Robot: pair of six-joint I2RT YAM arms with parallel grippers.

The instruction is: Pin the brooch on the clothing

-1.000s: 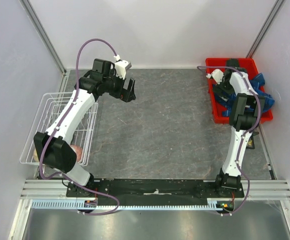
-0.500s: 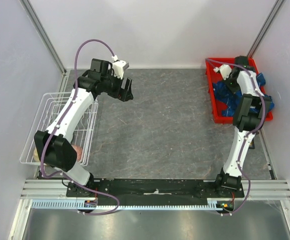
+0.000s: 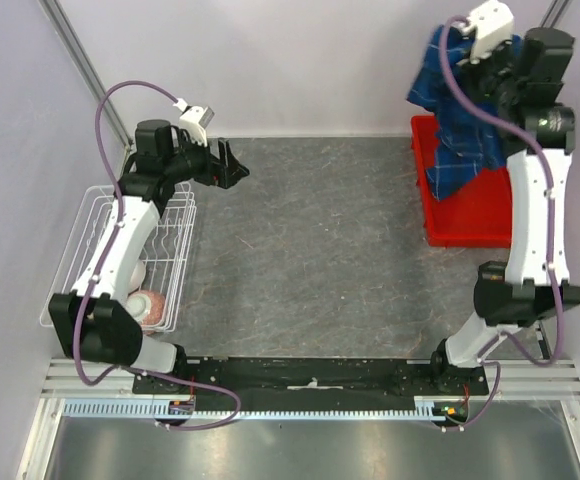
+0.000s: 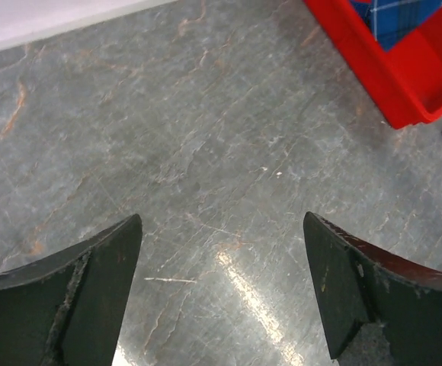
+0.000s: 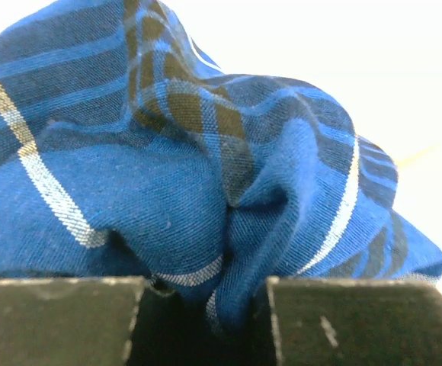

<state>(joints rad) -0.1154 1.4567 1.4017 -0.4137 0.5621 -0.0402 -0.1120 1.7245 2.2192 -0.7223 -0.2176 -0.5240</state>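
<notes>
- Your white wire basket (image 3: 68, 245) sits at the left edge of the grey stone-patterned table (image 3: 320, 250).
- Your left gripper (image 4: 221, 229) hovers over the bare table, jaws spread wide, grasping nothing.
- The red plastic bin (image 3: 465, 225) sits at the far right.
- Your right gripper (image 5: 206, 293) is clenched on a bunched fold of the blue-and-black plaid shirt (image 3: 460, 140), which hangs high above that bin.

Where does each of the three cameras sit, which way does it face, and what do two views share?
Top external: above and behind the bases, looking down at the table; both arms show, right gripper raised, shut on the shirt.
Left wrist: on the left arm, looking down past its open fingers at table.
Right wrist: faces bunched shirt pinched between its fingers.
Shared: top and left wrist both show the red bin.
</notes>
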